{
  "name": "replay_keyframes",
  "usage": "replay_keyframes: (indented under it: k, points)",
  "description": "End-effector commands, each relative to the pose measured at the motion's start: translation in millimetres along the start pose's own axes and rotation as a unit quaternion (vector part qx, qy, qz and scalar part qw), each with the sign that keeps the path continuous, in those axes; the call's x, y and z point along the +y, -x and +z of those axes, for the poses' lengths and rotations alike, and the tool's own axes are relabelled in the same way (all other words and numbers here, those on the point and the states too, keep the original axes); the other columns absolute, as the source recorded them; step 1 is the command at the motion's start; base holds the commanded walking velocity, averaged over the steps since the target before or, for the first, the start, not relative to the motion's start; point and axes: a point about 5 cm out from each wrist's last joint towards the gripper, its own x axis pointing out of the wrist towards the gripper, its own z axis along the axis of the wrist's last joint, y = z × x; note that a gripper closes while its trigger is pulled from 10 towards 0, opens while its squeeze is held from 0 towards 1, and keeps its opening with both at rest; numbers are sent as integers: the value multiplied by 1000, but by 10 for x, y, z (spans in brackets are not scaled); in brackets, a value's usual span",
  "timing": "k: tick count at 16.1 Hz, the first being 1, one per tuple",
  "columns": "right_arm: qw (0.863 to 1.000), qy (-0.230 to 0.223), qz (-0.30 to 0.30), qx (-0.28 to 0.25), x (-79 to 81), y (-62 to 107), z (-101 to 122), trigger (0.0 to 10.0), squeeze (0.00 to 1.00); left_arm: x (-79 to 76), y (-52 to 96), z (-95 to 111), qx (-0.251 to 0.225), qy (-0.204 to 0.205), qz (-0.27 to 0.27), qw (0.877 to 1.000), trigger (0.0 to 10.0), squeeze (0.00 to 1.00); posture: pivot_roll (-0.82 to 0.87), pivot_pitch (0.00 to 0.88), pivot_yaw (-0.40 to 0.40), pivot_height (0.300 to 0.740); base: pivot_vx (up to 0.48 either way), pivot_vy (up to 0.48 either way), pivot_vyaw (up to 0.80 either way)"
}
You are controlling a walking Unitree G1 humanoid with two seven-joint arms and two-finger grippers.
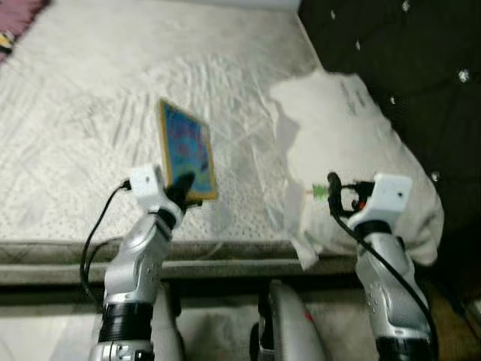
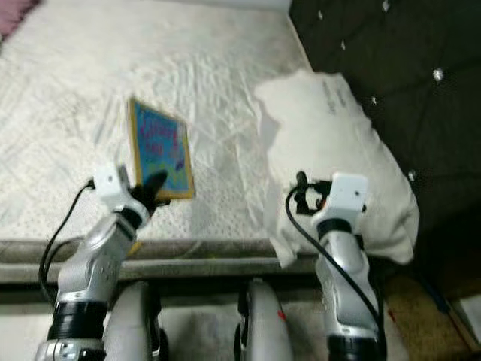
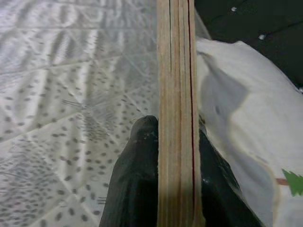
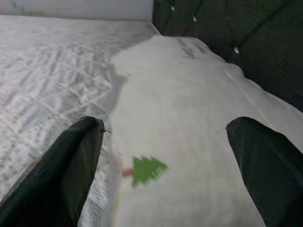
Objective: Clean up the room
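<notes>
My left gripper [image 1: 188,184] is shut on a thin picture book [image 1: 186,149] with a blue cover and yellow border, holding it up on edge above the white mattress [image 1: 90,113]. In the left wrist view the book's page edges [image 3: 176,113] stand between the two black fingers [image 3: 137,179]. My right gripper [image 4: 165,161] is open, hovering just over a white pillow [image 1: 353,143] that bears a small green tree print [image 4: 147,169]. That pillow lies at the bed's right side against the dark headboard.
A dark tufted headboard [image 1: 406,53] with shiny studs runs along the right. The bed's front edge [image 1: 225,252] lies just below my arms. A pink cloth [image 1: 19,19] sits at the far left corner of the bed.
</notes>
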Motion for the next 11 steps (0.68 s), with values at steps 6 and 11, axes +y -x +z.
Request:
replay_keyframes:
  k: [6,11]
  points:
    - [1000,6,0,0,-29,-8,43,10000,0,-7,42,8,-17,10,-15,1000,10000,0,-73,122,-94,587,0,0,0]
    - [1000,7,-2,-2,-42,-18,57,10000,0,-10,17,7,-16,11,-14,1000,10000,0,-78,116,-92,587,96,0,0]
